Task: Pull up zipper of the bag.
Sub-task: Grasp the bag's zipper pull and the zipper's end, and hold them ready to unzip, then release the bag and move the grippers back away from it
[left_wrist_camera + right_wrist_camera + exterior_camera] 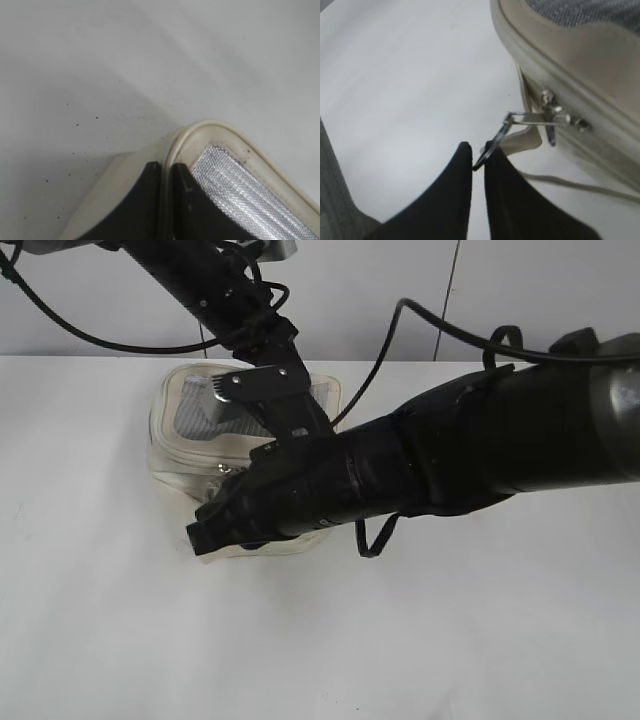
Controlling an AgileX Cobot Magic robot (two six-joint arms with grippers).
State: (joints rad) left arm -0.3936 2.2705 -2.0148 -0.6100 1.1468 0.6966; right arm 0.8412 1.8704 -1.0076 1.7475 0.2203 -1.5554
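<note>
The cream fabric bag (185, 455) is sitting on the white table (100, 620), toward its far edge, largely hidden behind both arms. The right gripper (478, 161) is pinching a silver ring pull (492, 145) of the zipper (560, 117) at the bag's side, just below the lid. The left gripper (166, 172) is clamping the bag's rim at a rounded corner, beside the grey panel lid (235, 195).
</note>
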